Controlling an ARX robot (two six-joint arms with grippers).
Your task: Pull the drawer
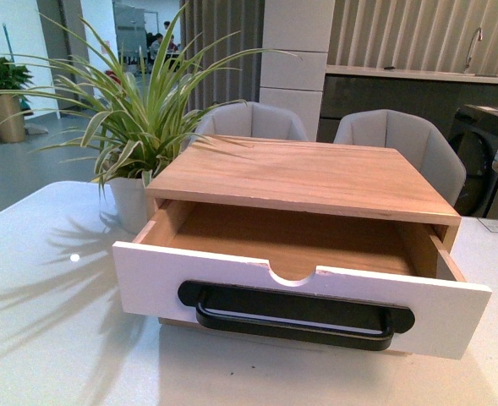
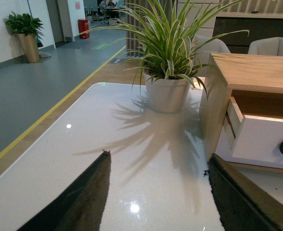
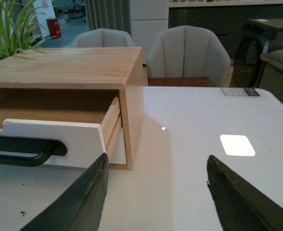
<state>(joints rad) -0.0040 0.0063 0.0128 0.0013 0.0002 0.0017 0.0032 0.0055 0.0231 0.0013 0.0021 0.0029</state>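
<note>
Front view: drawer (image 1: 299,288) juts past cabinet (image 1: 303,178) edge.

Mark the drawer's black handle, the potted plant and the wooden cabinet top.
handle (image 1: 295,326), front view, on the bar's middle.
potted plant (image 2: 167,94), left wrist view, on the white pot.
cabinet top (image 1: 303,176), front view, on the wood panel's middle.

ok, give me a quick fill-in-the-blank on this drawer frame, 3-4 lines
1. The drawer is pulled ____ of its wood cabinet.
2. Its bar handle is coloured ____.
3. The potted plant stands on the cabinet's ____ side in the front view.
4. The left claw and right claw both hold ____.

Missing words: out; black; left; nothing
</note>
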